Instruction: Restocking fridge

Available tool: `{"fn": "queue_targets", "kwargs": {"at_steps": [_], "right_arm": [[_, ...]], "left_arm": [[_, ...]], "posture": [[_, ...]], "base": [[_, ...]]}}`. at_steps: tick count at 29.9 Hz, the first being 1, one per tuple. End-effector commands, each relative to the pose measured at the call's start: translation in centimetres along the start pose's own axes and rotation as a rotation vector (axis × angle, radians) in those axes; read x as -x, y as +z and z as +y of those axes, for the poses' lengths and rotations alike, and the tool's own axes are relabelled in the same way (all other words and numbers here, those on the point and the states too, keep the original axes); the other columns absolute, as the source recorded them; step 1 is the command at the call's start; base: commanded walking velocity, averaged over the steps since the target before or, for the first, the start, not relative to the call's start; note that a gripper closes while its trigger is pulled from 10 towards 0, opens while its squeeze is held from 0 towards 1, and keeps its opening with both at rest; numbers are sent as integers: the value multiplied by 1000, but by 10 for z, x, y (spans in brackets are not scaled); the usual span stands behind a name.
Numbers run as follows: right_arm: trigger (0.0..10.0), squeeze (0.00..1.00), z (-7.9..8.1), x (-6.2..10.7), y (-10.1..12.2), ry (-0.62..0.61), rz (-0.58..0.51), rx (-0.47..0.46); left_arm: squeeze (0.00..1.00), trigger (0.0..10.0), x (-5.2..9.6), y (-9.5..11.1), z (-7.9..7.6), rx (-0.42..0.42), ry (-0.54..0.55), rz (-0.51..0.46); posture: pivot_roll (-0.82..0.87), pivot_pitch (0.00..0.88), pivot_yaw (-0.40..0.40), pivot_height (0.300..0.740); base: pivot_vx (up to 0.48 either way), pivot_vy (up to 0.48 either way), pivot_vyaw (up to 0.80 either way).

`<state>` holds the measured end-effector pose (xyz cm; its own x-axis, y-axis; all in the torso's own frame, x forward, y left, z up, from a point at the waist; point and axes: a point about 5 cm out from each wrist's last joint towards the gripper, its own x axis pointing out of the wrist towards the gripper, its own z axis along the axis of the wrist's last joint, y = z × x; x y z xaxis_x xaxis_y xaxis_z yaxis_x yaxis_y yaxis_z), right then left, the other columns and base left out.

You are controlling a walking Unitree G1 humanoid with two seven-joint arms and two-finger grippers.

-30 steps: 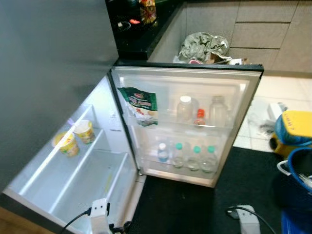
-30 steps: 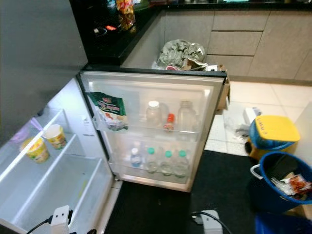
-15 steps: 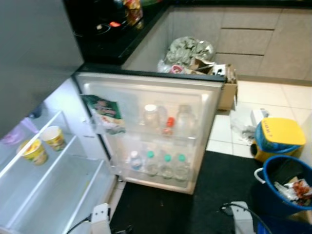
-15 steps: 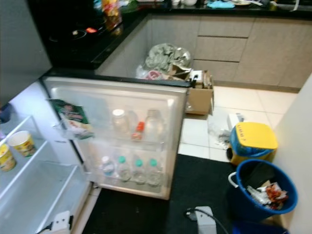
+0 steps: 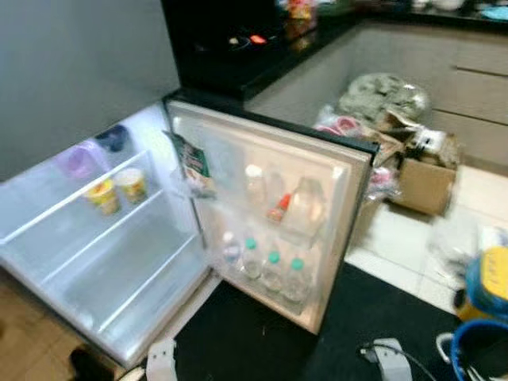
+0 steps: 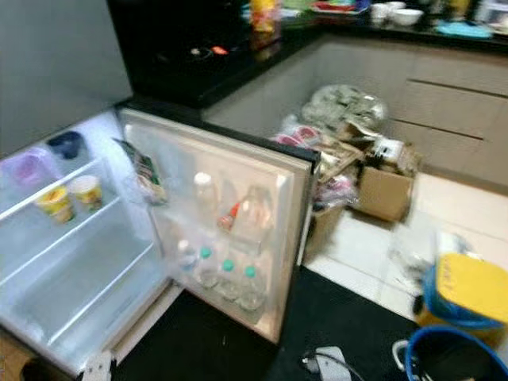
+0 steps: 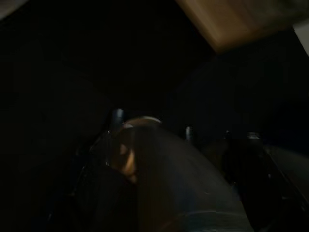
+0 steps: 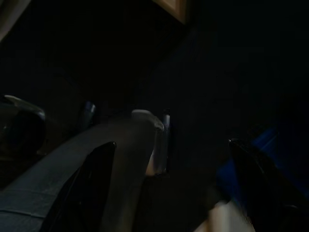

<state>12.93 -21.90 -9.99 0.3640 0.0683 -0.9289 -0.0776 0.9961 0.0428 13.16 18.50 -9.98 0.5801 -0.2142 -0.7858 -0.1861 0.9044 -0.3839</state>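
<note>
3 green-capped bottles, 2 cups

Open fridge: two yellow cups stand side by side on its upper shelf. Door racks carry a green packet, pale bottles and a row of green-capped bottles. A black mat lies on the floor.

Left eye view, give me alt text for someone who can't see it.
An open fridge with two yellow cups on a shelf. Its door holds a green packet and bottles, beside a cardboard box of clutter.
</note>
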Motion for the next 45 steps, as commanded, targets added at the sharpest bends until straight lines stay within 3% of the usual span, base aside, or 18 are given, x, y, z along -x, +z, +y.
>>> {"fn": "queue_targets", "kwargs": {"at_steps": [1,22,36,45], "right_arm": [[10000,0,4,-1,7,14,-22,16],[10000,0,-1,0,3,-7,-21,17],[10000,0,-10,2,6,-69,-15,30],[10000,0,-13,2,4,-100,4,44]], "left_arm": [[0,10000,1,2,5,8,26,-10],[0,10000,3,5,8,-18,23,-10],[0,10000,3,0,6,-1,2,11],[0,10000,4,-4,8,3,32,27]], "posture": [[-28,0,46,740],[-31,0,55,740],[-28,0,42,740],[-27,0,35,740]], "base": [[0,0,781],[0,0,781],[0,-365,0],[0,0,0]]}}
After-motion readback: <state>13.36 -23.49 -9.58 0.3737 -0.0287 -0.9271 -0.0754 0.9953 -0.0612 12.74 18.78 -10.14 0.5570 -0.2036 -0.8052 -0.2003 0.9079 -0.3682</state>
